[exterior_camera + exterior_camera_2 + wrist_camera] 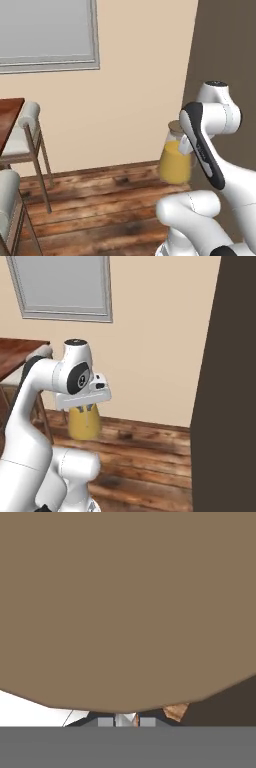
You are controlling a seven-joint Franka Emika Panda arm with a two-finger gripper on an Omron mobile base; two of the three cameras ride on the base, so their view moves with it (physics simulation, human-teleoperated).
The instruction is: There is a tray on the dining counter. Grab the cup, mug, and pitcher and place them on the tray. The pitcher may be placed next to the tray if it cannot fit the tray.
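Left base view: pitcher (175, 161) hanging in mid-air beside the white arm, well above the plank floor (100, 200), yellow-orange body below, clear neck tucked behind the dark forearm. Right base view: tool (86, 406) pointing down from the wrist, clenched on the pitcher's handle, amber body dangling under it. Exact pinch point hidden by the hand. Corner of the dining counter (17, 353) off to the left edge, well apart from the load; chair (22, 140) standing beside that surface. No tray in sight. Probably mid-carry toward the surface. Risks, as judged: thin grip on the handle of a tall, bottom-heavy vessel, so a swing or slip during base travel or a fast arm sweep; a drop onto the floor from this height; a knock against the chair back or the surface edge on approach; tipping on set-down if released while tilted.
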